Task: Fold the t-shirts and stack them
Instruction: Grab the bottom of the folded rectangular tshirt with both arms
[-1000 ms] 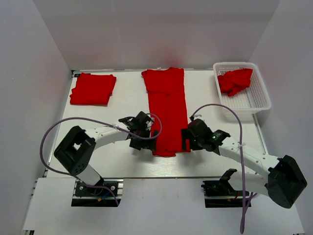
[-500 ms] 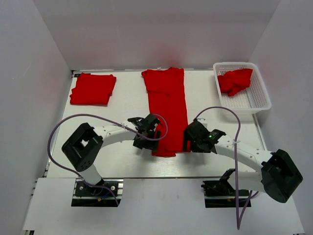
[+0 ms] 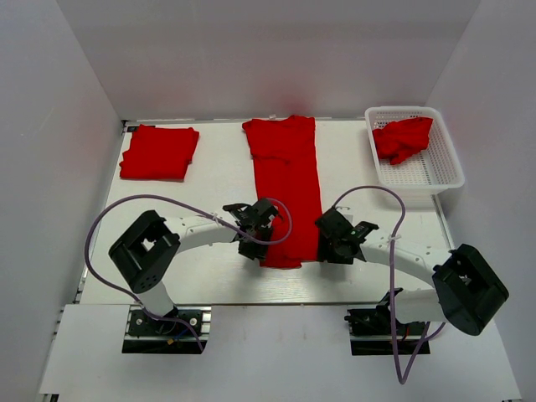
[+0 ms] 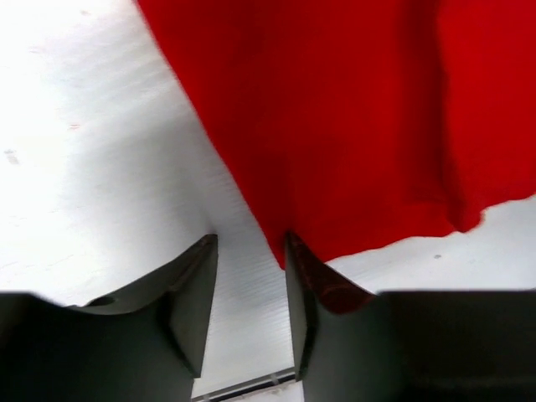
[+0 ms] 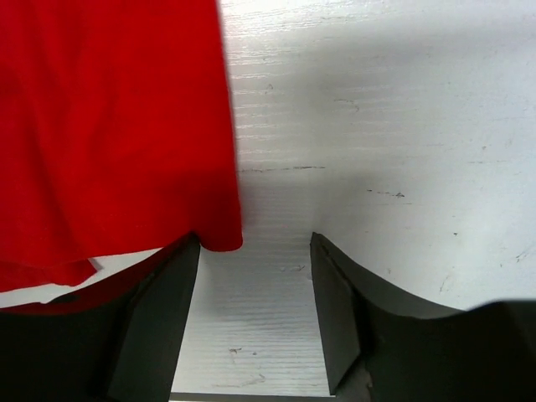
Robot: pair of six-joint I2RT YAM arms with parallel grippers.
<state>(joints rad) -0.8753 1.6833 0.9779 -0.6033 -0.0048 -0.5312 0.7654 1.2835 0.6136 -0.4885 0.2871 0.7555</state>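
A long, narrow folded red t-shirt (image 3: 286,184) lies down the middle of the table. My left gripper (image 3: 258,249) is at its near left corner, low over the table. In the left wrist view the shirt (image 4: 352,126) ends in a corner touching the tip of the right finger, and the left gripper (image 4: 249,247) stands open with bare table in the gap. My right gripper (image 3: 325,249) is at the near right corner. In the right wrist view the right gripper (image 5: 255,243) is open, and the shirt's (image 5: 117,126) corner sits just inside the left finger (image 5: 163,310).
A folded red t-shirt (image 3: 159,152) lies at the back left. A white mesh basket (image 3: 456,172) at the back right holds a crumpled red t-shirt (image 3: 402,138). White walls enclose the table (image 3: 218,176) on three sides. Purple cables loop over both arms.
The left gripper has moved inward and the right one down to the shirt's near corners, and their jaws have narrowed. The shirt has not moved.
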